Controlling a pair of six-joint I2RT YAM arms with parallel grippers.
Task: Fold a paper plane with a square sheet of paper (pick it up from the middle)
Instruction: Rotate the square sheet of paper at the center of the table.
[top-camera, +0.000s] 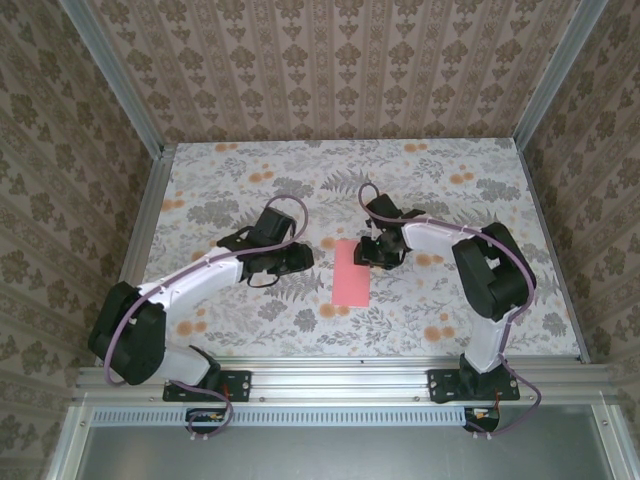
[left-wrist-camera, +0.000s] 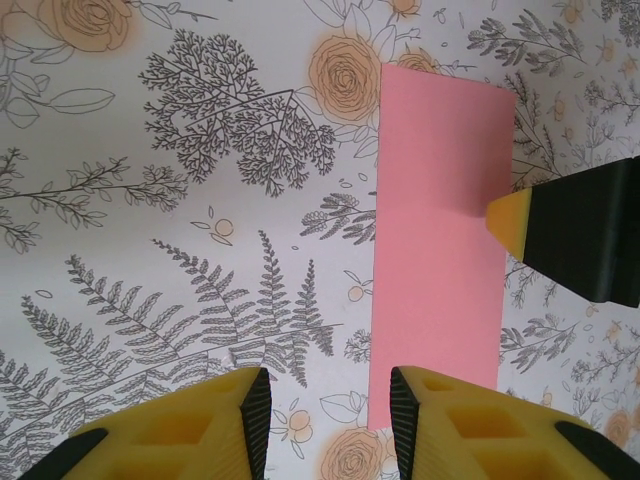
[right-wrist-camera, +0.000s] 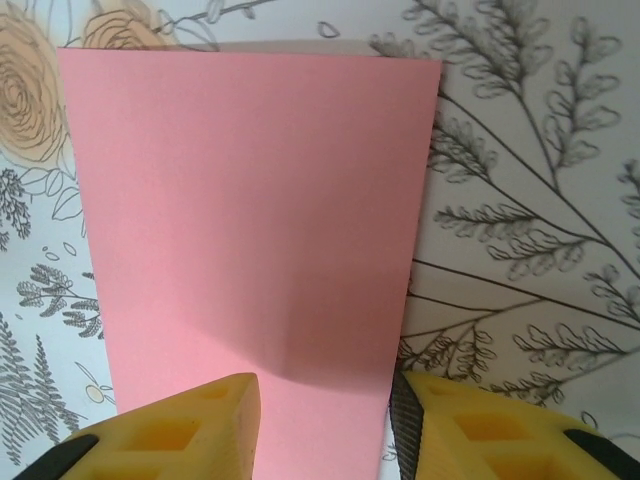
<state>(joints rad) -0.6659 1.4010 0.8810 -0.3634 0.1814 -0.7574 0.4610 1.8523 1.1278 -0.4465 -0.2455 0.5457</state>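
One pink sheet (top-camera: 351, 272), a flat narrow rectangle, lies mid-frame; two claws, left claw (left-wrist-camera: 328, 400) and right claw (right-wrist-camera: 325, 400), stand half-open, gripping nothing.

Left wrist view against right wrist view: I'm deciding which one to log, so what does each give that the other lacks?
Left wrist view: the pink paper along nearly its whole length, a narrow rectangle lying flat, with the right arm's yellow-tipped finger over its long edge.
Right wrist view: a close look at the paper's far short edge and a shadow across its middle, with a lit part between that arm's jaws.
Both: the same paper on the floral table, and each camera's own yellow jaws standing open at the bottom of the frame.
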